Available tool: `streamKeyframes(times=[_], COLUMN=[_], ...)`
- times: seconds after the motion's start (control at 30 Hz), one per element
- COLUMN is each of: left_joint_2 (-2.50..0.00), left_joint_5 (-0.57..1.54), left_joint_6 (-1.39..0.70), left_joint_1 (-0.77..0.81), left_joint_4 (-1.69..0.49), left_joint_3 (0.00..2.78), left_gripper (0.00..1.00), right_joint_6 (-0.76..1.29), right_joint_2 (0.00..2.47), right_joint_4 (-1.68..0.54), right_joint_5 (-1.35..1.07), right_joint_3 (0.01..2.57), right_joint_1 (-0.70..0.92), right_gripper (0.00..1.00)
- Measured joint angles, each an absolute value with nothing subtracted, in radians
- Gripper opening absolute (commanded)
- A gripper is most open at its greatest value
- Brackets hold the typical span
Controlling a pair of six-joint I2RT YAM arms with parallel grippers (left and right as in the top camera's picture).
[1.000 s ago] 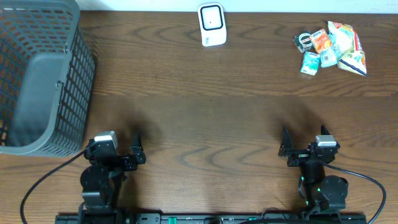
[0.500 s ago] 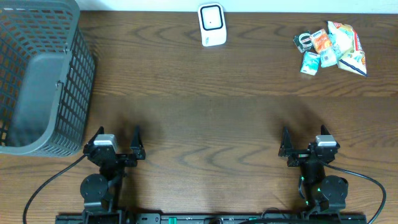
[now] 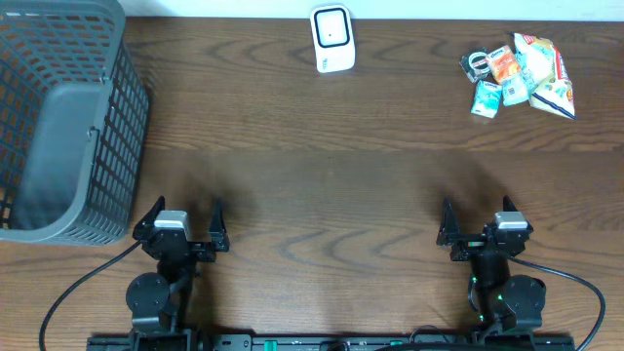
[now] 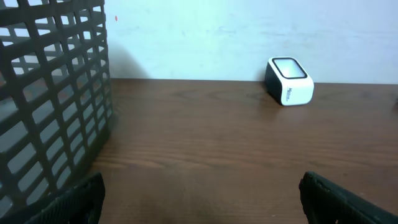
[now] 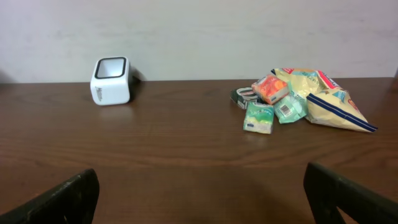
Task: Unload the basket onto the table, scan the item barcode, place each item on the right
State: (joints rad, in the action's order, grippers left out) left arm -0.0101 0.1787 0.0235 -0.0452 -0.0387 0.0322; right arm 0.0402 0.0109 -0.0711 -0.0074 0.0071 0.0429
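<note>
Snack pile, spread crosswise far ahead of my wide-open right gripper, is missing from my equally wide-open left gripper view, which shows the basket.

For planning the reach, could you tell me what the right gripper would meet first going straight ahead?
Probably the green packet at the near edge of the snack pile, though it sits slightly right of centre.
</note>
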Motion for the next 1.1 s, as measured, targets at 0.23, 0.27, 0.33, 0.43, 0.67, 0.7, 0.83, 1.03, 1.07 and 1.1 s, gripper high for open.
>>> streamKeyframes(times=[0.23, 0.27, 0.33, 0.43, 0.67, 0.7, 0.83, 1.03, 1.07, 1.1], left_joint_2=[-0.010, -0.010, -0.010, -0.010, -0.010, -0.010, -0.010, -0.010, -0.010, -0.010], left_joint_5=[0.178, 0.178, 0.177, 0.169, 0.159, 0.158, 0.158, 0.159, 0.159, 0.159], left_joint_6=[0.023, 0.023, 0.019, -0.002, -0.019, -0.019, -0.018, -0.002, -0.002, -0.002], left_joint_1=[-0.045, -0.045, -0.045, -0.045, -0.045, -0.045, -0.045, -0.045, -0.045, -0.045], left_joint_4=[-0.039, -0.039, -0.039, -0.041, -0.041, -0.041, -0.042, -0.042, -0.042, -0.042], left_joint_3=[0.032, 0.032, 0.032, 0.032, 0.032, 0.032, 0.032, 0.032, 0.032, 0.032], left_gripper=[0.98, 0.98, 0.98, 0.98, 0.98, 0.98, 0.98, 0.98, 0.98, 0.98], right_joint_6=[0.040, 0.040, 0.040, 0.040, 0.040, 0.040, 0.040, 0.040, 0.040, 0.040], right_joint_2=[0.011, 0.011, 0.011, 0.011, 0.011, 0.011, 0.011, 0.011, 0.011, 0.011], right_joint_4=[-0.071, -0.071, -0.071, -0.071, -0.071, -0.071, -0.071, -0.071, -0.071, -0.071], right_joint_5=[-0.007, -0.007, -0.007, -0.007, -0.007, -0.007, -0.007, -0.007, -0.007, -0.007], right_joint_3=[0.007, 0.007, 0.007, 0.007, 0.007, 0.007, 0.007, 0.007, 0.007, 0.007], right_joint_1=[0.043, 0.043, 0.043, 0.043, 0.043, 0.043, 0.043, 0.043, 0.043, 0.043], right_gripper=[0.99, 0.99, 0.99, 0.99, 0.99, 0.99, 0.99, 0.99, 0.99, 0.99])
